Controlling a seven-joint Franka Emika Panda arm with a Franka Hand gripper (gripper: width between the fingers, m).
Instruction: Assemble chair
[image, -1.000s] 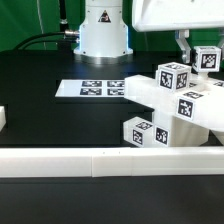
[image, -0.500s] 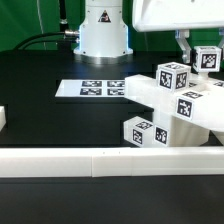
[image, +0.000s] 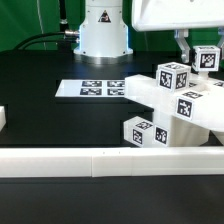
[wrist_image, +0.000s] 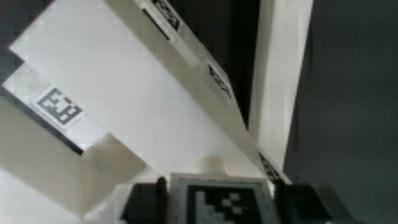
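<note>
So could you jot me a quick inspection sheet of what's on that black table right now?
Surface: black table, bordered in front by a low white rail.
Job's things: white chair pieces with square tags, clustered at the exterior view's right.
Clutter: marker board lying flat; small white block at the exterior view's left edge.
Gripper: gripper closed on a tagged chair piece.
Cables: dark cables behind the robot base.
Surroundings: green backdrop.

Chair (image: 172, 105) parts clustered at exterior view's right, behind border rail (image: 100, 158); marker board (image: 98, 89) near robot base (image: 103, 30).
</note>
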